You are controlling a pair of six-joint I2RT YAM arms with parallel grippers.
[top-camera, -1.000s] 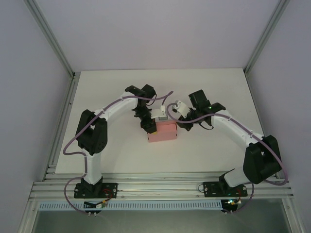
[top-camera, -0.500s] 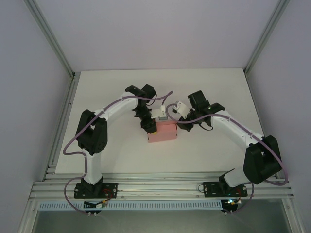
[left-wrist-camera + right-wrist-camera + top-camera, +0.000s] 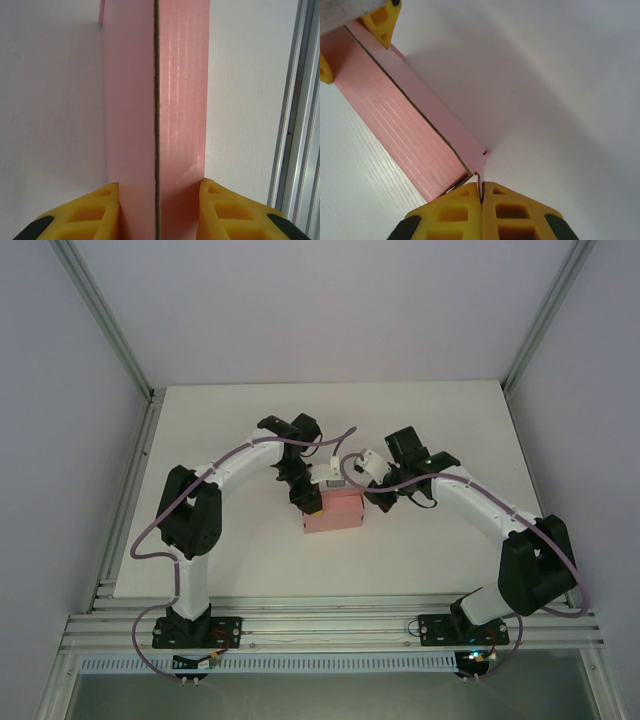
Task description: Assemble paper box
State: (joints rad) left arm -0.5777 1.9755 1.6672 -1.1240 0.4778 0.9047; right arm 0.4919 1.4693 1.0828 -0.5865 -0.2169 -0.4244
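The paper box [image 3: 335, 512] is a small pink rectangular box lying mid-table. My left gripper [image 3: 310, 502] is shut on its left end. In the left wrist view both yellow fingers [image 3: 95, 210] press the two sides of the paper box [image 3: 180, 100], whose dark seam runs up the middle. My right gripper [image 3: 372, 498] is at the box's right end. In the right wrist view the right gripper [image 3: 481, 187] is shut on a thin pink end flap [image 3: 483, 162] of the paper box [image 3: 405, 125]. The left gripper's fingers [image 3: 382, 17] show at the box's far end.
The white table [image 3: 420, 430] has free room behind and in front of the box. Aluminium frame posts [image 3: 100, 310] rise at the back corners. A rail [image 3: 295, 125] runs along the table's side, and a metal rail [image 3: 330, 625] borders the near edge.
The right wrist has stayed at the box's right end. The box and the left arm have stayed put.
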